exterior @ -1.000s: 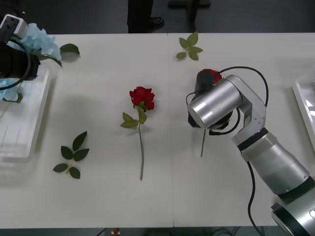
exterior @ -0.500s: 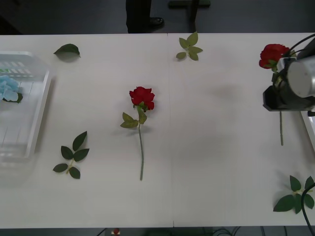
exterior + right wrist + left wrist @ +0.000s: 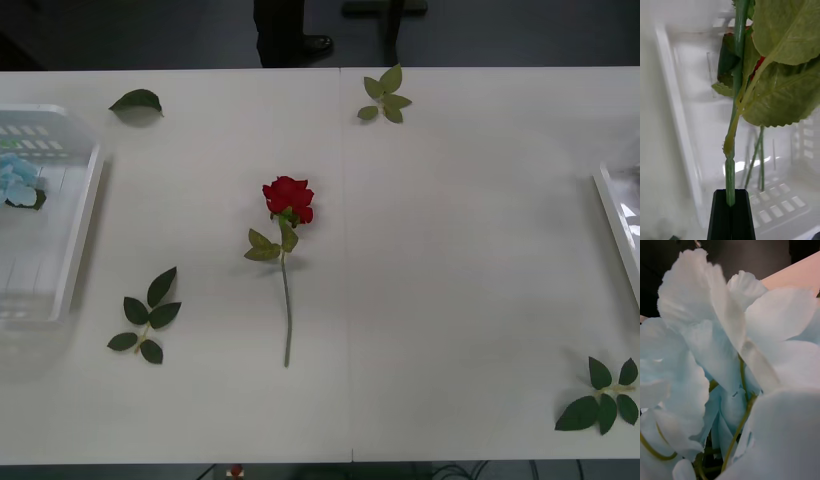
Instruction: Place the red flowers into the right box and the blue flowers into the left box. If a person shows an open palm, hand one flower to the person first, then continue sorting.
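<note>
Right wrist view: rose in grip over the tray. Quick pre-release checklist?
1. Grip: right gripper, black fingers shut on the thin green stem of the held red rose: ok.
2. Target: white plastic right box lies beneath the stem: ok.
3. Box contents: green stems already inside; landing room: cannot tell.
4. Bloom height above the box: cannot tell.
5. Left gripper: pale blue hydrangea petals crowd its camera; grip: cannot tell.
6. Remaining: one red rose on the white table, untouched: ok.

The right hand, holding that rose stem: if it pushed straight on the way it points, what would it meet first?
Probably the right box: the right hand, shut on the red flower, points at its white floor, though depth is unclear.
</note>
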{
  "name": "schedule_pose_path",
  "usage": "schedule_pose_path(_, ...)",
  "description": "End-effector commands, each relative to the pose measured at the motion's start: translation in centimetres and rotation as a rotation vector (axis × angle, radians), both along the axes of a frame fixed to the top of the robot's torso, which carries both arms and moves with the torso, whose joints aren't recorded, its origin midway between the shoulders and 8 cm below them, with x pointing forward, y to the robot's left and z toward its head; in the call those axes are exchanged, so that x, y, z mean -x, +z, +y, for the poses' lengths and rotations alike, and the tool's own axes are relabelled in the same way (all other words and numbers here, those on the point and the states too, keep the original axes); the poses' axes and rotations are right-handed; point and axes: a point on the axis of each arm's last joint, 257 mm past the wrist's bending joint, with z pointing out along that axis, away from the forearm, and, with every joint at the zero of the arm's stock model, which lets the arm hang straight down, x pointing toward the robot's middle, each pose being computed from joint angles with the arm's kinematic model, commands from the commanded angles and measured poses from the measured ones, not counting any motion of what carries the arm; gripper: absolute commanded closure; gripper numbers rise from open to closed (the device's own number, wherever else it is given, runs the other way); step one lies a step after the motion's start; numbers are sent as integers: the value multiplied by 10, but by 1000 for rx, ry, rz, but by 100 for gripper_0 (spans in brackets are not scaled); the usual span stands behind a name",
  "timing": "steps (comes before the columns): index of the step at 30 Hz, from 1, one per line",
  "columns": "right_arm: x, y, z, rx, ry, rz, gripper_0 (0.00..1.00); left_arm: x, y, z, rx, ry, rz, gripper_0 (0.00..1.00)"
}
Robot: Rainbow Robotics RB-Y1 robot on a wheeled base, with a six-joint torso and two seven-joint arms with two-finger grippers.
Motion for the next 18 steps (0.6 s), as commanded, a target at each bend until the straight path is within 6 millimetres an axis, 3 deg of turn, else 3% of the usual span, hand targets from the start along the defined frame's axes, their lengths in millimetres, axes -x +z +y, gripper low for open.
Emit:
schedule_pose_path(1,-10,21,-33,103,52,-6,100,3,27,24,-99,29,-38,100)
schedule_pose_path(7,-18,12,-58,100,59,-30,100,2,19,22,-114,21,-34,98)
schedule_pose_path(10,-19,5,-77,122,62,-32,100,1,17,19,-110,13,-31,50)
schedule_pose_path(13,-17,-5,-100,158,66,-23,100,4,10,13,-83,-2,-5,26)
schedule_pose_path(18,-9,-21,-114,141,46,1,100,11,1,-2,2,-44,40,3)
